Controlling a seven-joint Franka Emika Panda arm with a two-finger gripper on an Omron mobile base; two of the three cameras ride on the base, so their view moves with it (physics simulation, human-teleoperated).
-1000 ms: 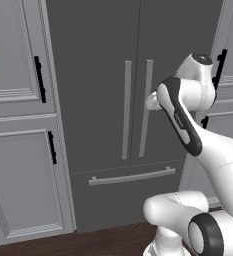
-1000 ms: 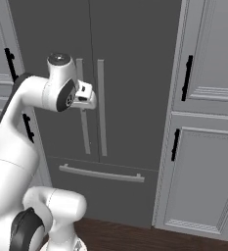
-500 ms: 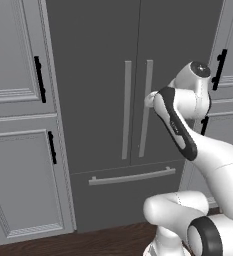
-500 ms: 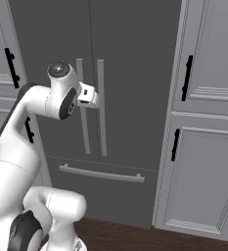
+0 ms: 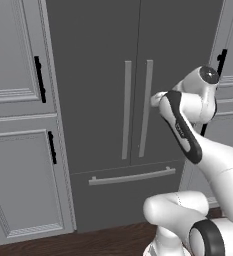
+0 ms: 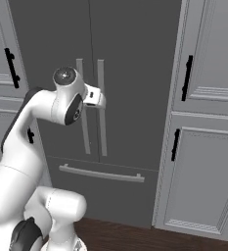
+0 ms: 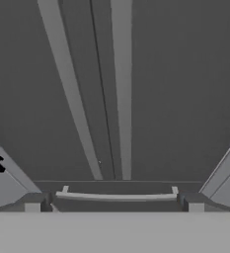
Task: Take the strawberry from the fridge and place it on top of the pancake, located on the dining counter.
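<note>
In the left base view the fridge is shut (so the strawberry is presumably inside, hidden), and the arm should square up to one handle before closing on it. The right base view shows the elbow bent and the gripper tilted downward, near the handles. The hand view shows the jaws spread wide and empty, facing both handles.

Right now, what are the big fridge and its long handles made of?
The fridge looks like dark grey painted metal, matte, with no shine or reflections. Its two long handles look like lighter brushed metal, smooth and pale grey. It's a rendered scene, so that's only a guess.
</note>
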